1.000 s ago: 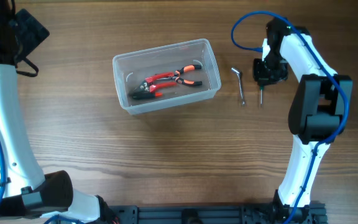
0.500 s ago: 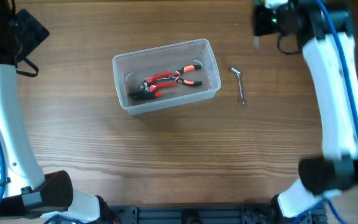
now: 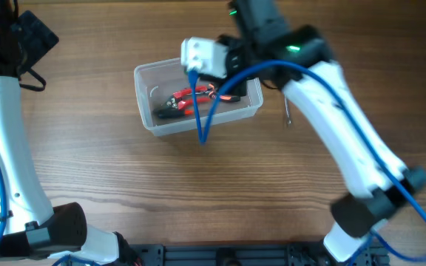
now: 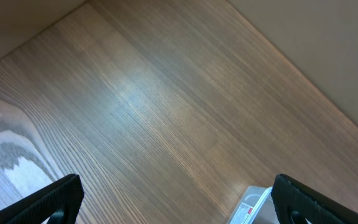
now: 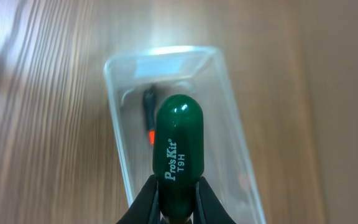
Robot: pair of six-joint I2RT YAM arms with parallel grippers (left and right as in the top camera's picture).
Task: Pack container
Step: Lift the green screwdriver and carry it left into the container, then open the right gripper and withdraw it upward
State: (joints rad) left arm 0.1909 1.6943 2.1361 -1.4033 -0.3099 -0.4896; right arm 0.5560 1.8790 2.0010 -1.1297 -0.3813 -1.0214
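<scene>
The clear plastic container (image 3: 145,103) sits at the table's middle left with red-handled pliers (image 3: 191,98) inside. My right gripper (image 5: 178,200) is shut on a green-handled screwdriver (image 5: 178,140) and holds it above the container (image 5: 115,118), handle pointing at the tub. The dark tip of the pliers (image 5: 149,102) shows below it. In the overhead view the right arm (image 3: 272,44) reaches over the tub's far side. My left gripper (image 4: 179,202) is open and empty above bare wood. A corner of the container (image 4: 253,208) shows near its right finger.
A small metal hex key (image 3: 288,112) lies on the table right of the container, partly hidden by the right arm. The left arm (image 3: 2,111) stands along the table's left edge.
The right arm has swung from the table's right side, up and across to the left, carrying the screwdriver over the container. The left arm has not moved.
</scene>
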